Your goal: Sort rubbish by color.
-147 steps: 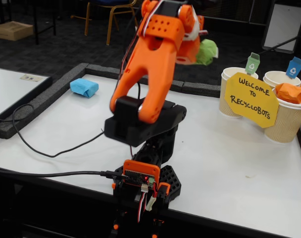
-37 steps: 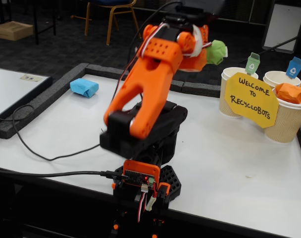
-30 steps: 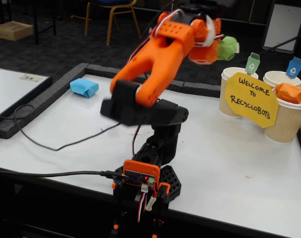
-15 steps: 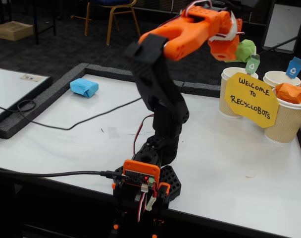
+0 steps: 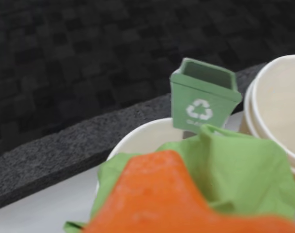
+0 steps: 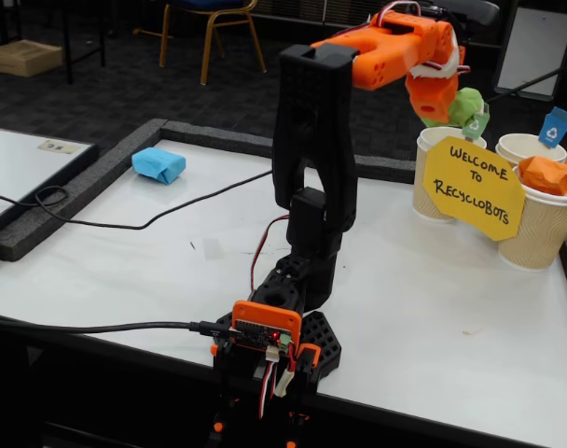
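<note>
My gripper (image 6: 450,108) is shut on the green paper wad (image 6: 467,105) and holds it in the air just above the paper cup (image 6: 433,173) that carries the green recycling tag (image 6: 476,125). In the wrist view the green wad (image 5: 235,167) fills the lower frame behind an orange finger (image 5: 152,194), with the green tag (image 5: 203,97) and that cup's white rim (image 5: 138,138) right beyond it. A blue wad (image 6: 159,164) lies on the table at the far left. An orange wad (image 6: 547,174) sits in the rightmost cup (image 6: 535,233).
A yellow "Welcome to RecycloBots" sign (image 6: 473,187) stands in front of the cups. A third cup (image 6: 526,147) with a blue tag (image 6: 554,126) is behind it. A dark foam border (image 6: 88,182) edges the white table. A black cable (image 6: 144,222) runs across the left side.
The arm has lowered and swung right, carrying the green wad from above the table's back edge to just over the green-tagged cup. The blue and orange wads have not moved.
</note>
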